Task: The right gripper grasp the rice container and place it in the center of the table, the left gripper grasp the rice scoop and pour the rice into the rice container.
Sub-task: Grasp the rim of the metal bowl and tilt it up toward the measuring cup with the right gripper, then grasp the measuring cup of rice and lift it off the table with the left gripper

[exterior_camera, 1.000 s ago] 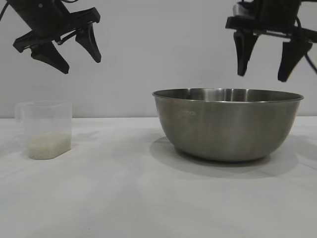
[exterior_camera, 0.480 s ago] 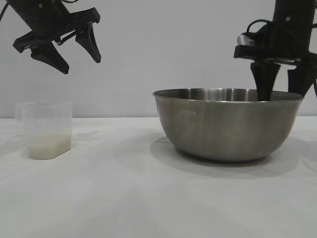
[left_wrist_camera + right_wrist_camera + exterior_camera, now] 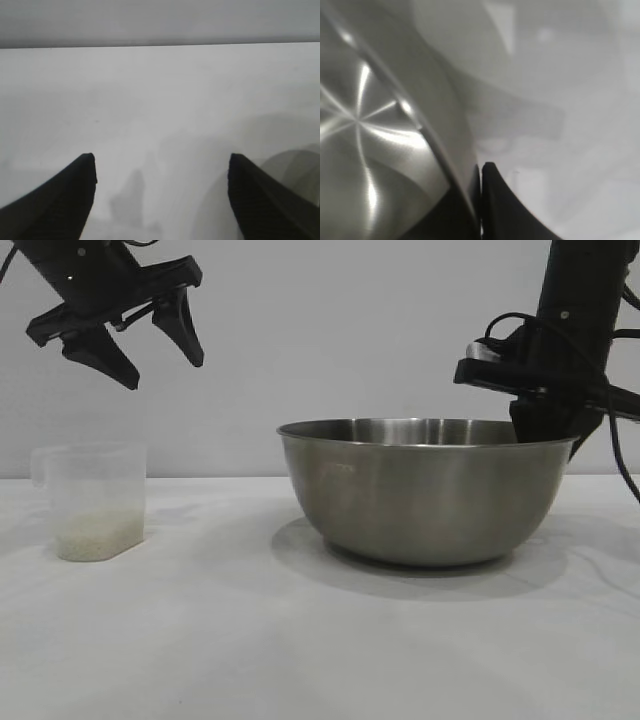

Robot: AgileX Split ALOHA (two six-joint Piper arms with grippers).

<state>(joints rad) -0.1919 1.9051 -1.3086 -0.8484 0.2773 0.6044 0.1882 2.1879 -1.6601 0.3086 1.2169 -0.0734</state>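
- Steel bowl sits on my white counter, right of the middle in the exterior view, upright, its rolled rim level.
- My right end effector reaches down from above at the bowl's right-hand rim, its black wrist rising out of the top of the view.
- On the right wrist camera I see that end effector pinching the bowl's wall: one black finger lies inside against the shiny steel, the other outside over the counter, with the thin rim squeezed between them.
- Plastic cup stands upright near the left edge of the counter, well apart from the bowl, its handle turned to the left side.
- Rice lies as a low white layer in the bottom of the cup.
- My left end effector hangs in the air above the cup, tilted downward and toward the middle, fingers spread and touching nothing.
- On the left wrist camera the end effector shows two dark fingertips wide apart over bare counter, with a faint curved shape at the edge that I cannot make out.
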